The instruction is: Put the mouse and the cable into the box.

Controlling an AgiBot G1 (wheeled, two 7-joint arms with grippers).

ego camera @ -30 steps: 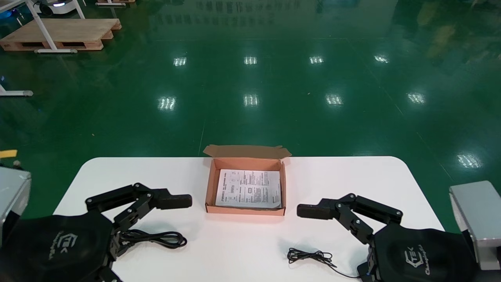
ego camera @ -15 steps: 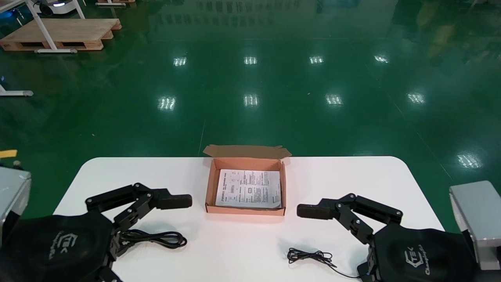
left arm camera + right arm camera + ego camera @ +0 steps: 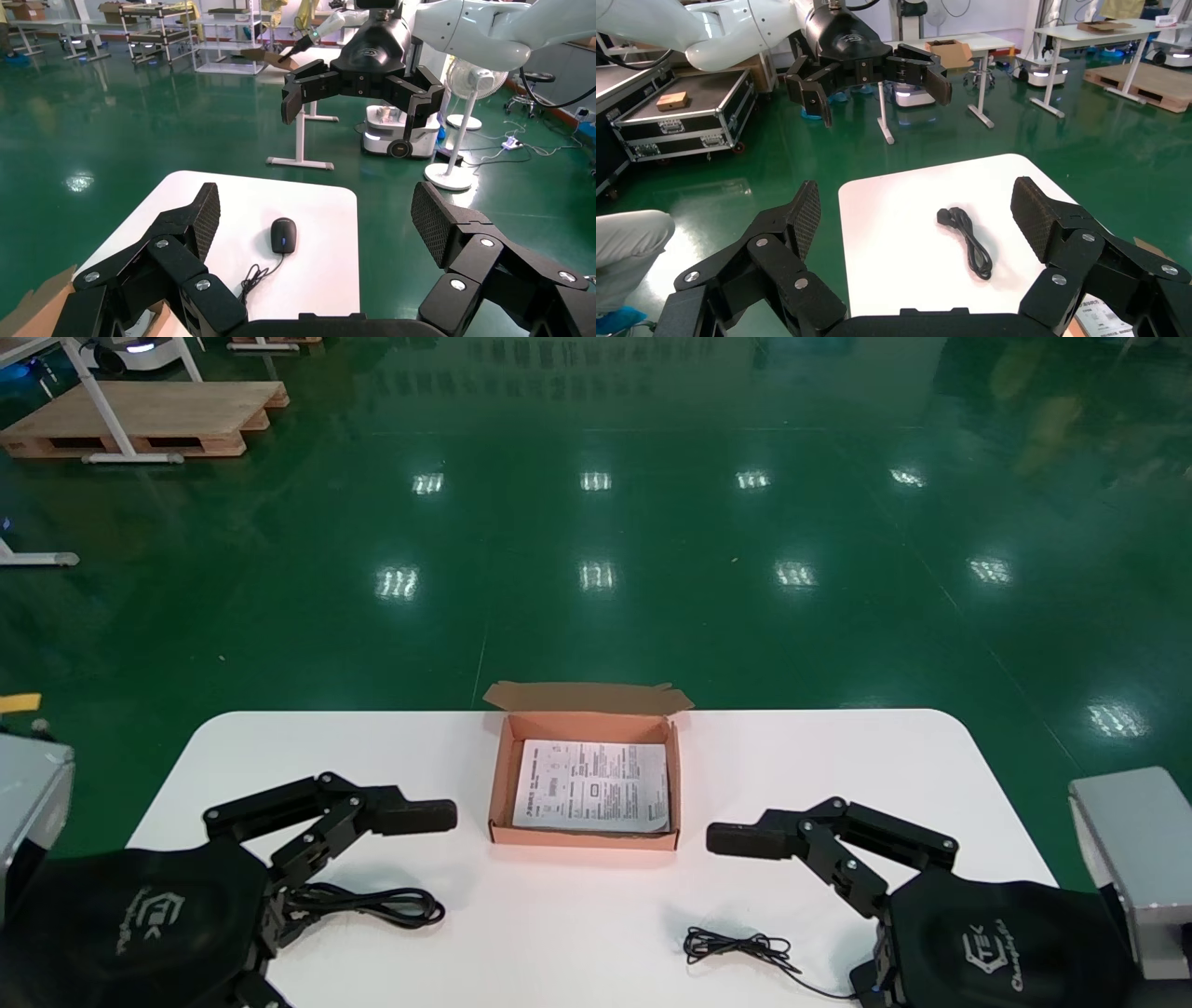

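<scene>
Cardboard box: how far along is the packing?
Nothing packed: the open brown cardboard box holds only a printed paper sheet. Nothing in hand: left pincer and right pincer hover open, empty. Left to do: the black corded mouse and black coiled power cable, both on the white table.

white bench (image 3: 838, 756) with rounded corners, set on glossy green floor (image 3: 596, 617) mirroring ceiling lights. wooden pallet (image 3: 140, 416) far off at the left, crossed by white frame legs (image 3: 98, 402). in the left wrist view, pedestal fan (image 3: 467, 77) and shelving racks (image 3: 162, 31) well back. in the right wrist view, black flight case (image 3: 680, 105) topped with small wooden block (image 3: 671, 100); open cardboard carton (image 3: 949, 50) farther back.
</scene>
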